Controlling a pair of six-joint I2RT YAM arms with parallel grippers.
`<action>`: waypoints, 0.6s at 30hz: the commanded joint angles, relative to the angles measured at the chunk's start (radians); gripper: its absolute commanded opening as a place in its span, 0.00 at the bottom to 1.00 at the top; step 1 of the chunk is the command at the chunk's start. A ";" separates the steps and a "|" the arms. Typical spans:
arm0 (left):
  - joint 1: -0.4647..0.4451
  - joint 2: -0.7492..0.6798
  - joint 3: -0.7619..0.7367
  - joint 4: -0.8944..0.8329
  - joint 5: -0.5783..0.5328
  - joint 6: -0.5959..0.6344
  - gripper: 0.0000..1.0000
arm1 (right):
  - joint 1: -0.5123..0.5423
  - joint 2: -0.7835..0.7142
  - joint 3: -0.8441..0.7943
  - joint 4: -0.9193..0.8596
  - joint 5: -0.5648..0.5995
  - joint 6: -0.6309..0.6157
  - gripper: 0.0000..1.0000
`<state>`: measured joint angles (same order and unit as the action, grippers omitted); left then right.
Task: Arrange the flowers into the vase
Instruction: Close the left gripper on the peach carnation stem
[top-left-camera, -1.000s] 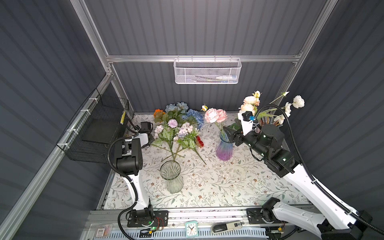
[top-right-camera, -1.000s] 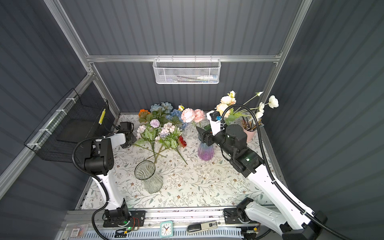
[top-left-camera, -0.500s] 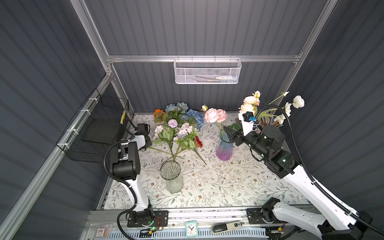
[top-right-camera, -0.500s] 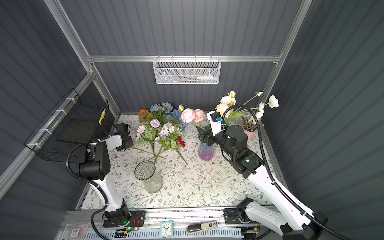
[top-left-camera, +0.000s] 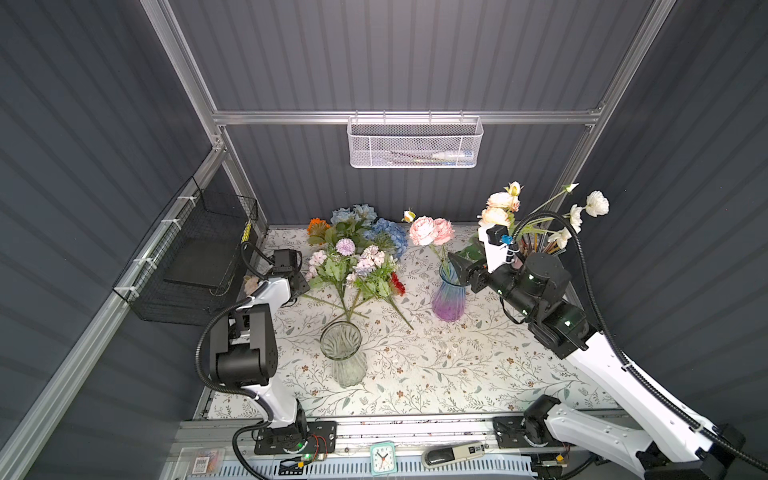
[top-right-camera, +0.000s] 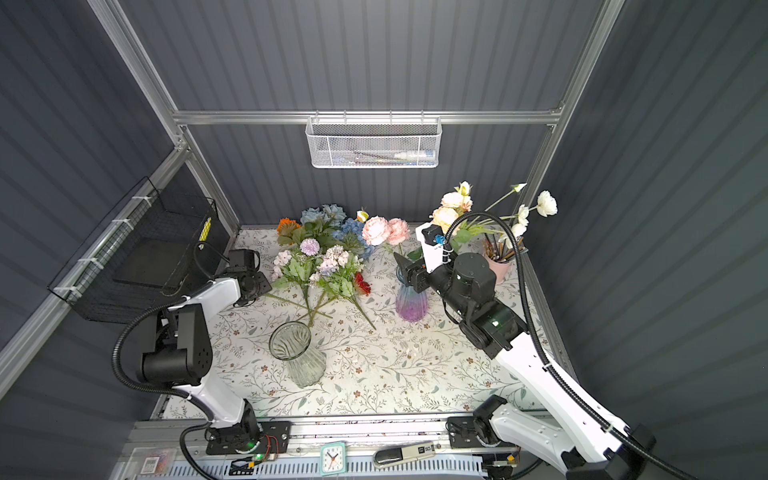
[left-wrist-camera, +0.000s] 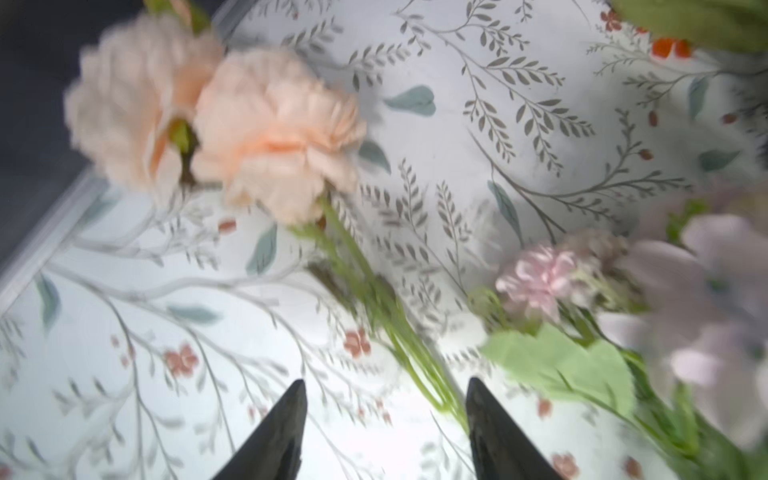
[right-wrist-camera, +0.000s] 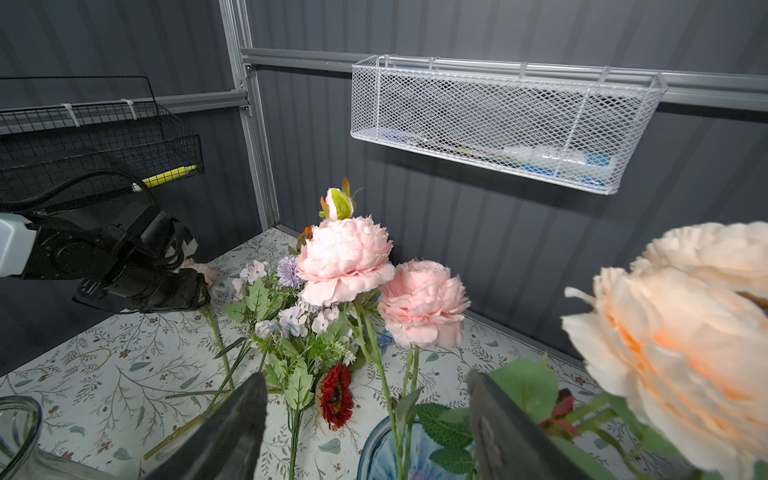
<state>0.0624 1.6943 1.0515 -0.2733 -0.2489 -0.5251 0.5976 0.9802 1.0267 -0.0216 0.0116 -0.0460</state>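
Lower and nearer sits the left arm's elbow than a second ago, and the left tool (left-wrist-camera: 384, 384) has come apart: its jaws stand partly open either side of the stem of a peach bloom (left-wrist-camera: 274, 133), clamping nothing. Nearest, the clear vase (top-left-camera: 348, 370) stands empty on the worktop (top-left-camera: 478, 374). Beyond it the loose flowers (top-left-camera: 357, 266) lie heaped. Farther right, the right tool (right-wrist-camera: 368, 376) gapes wide above the purple vase (top-left-camera: 448, 299), which holds two pink blooms (right-wrist-camera: 345, 257); it grips neither.
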 joint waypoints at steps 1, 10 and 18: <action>-0.001 -0.021 -0.042 0.051 -0.014 -0.254 0.56 | 0.005 -0.030 -0.021 0.033 0.014 -0.002 0.77; -0.027 0.129 0.180 -0.082 -0.100 -0.519 0.53 | 0.005 -0.059 -0.060 0.060 0.040 -0.015 0.78; -0.032 0.234 0.268 -0.237 -0.103 -0.636 0.51 | 0.004 -0.069 -0.082 0.088 0.049 -0.036 0.78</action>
<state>0.0254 1.9137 1.3048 -0.4107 -0.3199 -1.0668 0.5976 0.9283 0.9543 0.0315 0.0414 -0.0605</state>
